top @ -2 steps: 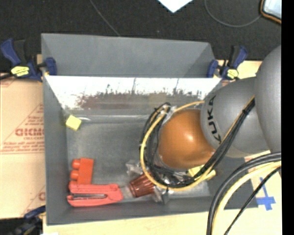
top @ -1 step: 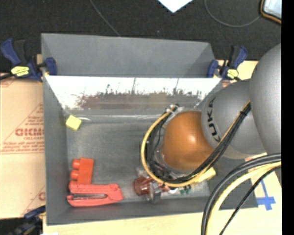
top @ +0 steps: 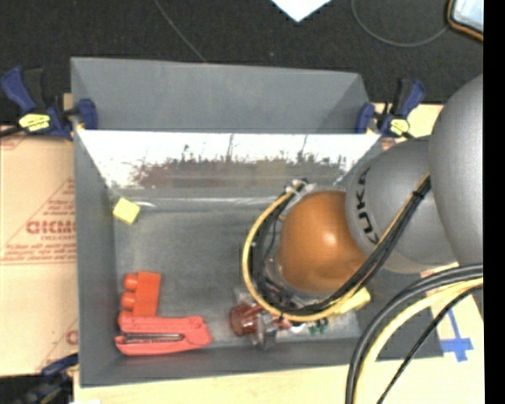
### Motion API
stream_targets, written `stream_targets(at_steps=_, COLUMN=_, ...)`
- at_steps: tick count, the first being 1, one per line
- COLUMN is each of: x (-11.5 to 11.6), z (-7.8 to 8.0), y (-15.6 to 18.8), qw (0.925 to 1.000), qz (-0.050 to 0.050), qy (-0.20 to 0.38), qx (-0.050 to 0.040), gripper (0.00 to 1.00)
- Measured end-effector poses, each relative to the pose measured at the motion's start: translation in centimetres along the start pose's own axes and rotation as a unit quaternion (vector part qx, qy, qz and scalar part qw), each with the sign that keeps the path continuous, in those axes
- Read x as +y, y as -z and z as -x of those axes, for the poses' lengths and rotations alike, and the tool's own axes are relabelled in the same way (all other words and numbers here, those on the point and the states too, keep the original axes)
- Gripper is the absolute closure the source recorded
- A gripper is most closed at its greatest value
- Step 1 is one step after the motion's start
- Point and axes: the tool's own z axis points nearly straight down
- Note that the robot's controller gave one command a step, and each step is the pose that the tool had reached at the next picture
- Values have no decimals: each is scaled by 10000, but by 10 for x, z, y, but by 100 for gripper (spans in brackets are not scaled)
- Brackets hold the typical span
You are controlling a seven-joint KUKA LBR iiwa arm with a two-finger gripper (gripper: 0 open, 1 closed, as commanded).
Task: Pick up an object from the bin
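Silver-grey arm [top: 438, 192] is highest and closest to the lens. It enters from the right edge of the frame and covers the right side of the grey bin [top: 219, 99]. The wrist carries a round orange cover [top: 316, 242] at centre-right of the frame. Yellow and black cables [top: 254, 234] loop round the cover's left side and run under it.

Below the cover, at the lower middle of the frame, the tool [top: 269, 325] points down close to the bin's front wall. It is mostly hidden under the cover and cables, so wide or narrow: cannot tell.

A small dark red piece [top: 244, 316] lies on the bin floor just left of the tool, lower middle of the frame, near the front wall. It looks like a shiny rounded lump, but it is partly in shadow, so the shape is uncertain. Whether it touches the tool or only sits beside it cannot be told, nor whether it is gripped.

Other things are mostly in the left part of the bin, well apart from the tool:
- A long red flat piece [top: 164, 333] lies lengthwise along the front wall at lower left, with a dark slot running down it.
- An orange block [top: 141, 293] with round studs on its left side sits just above the flat piece, apparently touching it.
- A small yellow cube [top: 126, 211] lies alone at the upper left of the floor, near the left wall.

The bin's back slope is pale and scuffed with dark marks.
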Motion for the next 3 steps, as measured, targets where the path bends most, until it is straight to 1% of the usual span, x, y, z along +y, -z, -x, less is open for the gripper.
stream_targets(at_steps=1, x=-1, z=1, y=72, qw=10000, qz=-2, qy=-8, qx=-6, gripper=100)
stream_targets(at_steps=2, x=0, z=-1, y=85, qw=10000, qz=2, qy=-11, qx=31, gripper=100)
stream_targets(at_steps=3, x=0, z=-1, y=115, qw=10000, qz=-1, qy=-22, qx=13, gripper=100)
